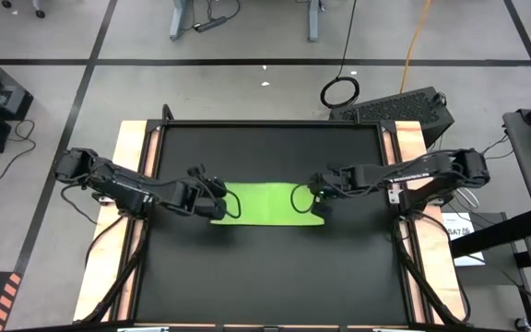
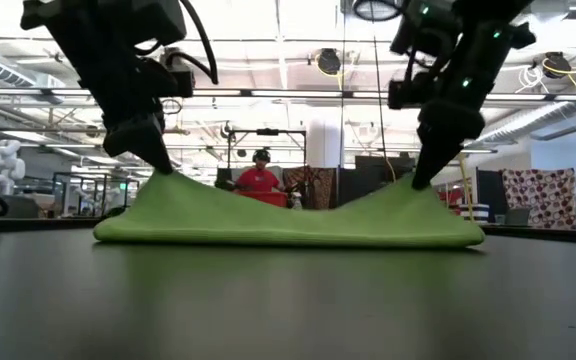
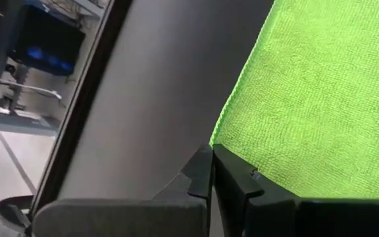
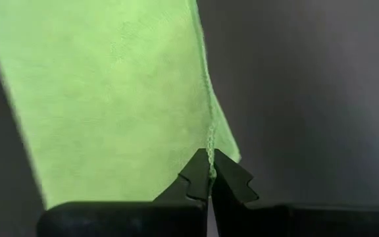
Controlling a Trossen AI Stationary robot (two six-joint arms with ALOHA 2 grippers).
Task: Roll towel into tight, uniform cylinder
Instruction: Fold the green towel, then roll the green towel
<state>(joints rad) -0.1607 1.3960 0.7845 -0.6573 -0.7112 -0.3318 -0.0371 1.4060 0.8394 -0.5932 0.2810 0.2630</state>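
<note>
The lime-green towel lies spread on the black table top, about mid-table. My left gripper is shut on its left end and my right gripper on its right end. In the low view the towel rests on the table along its underside. Its upper layer rises to a peak under each gripper, left and right, and sags between them. No rolled cylinder shows. My left gripper pinches the towel's left edge at a corner between its two fingertips, slanting down from the table's left side. That end is drawn up into a peak while the rest stays on the table. My right gripper pinches the stitched hem at the towel's right end between its two fingertips, slanting steeply down from the table's right side. The cloth there is lifted into a peak, and the layer below lies flat.
Wooden strips and a dark frame rail border the table. Bare black surface shows near and far of the towel. In the room beyond, a person in red stands far off.
</note>
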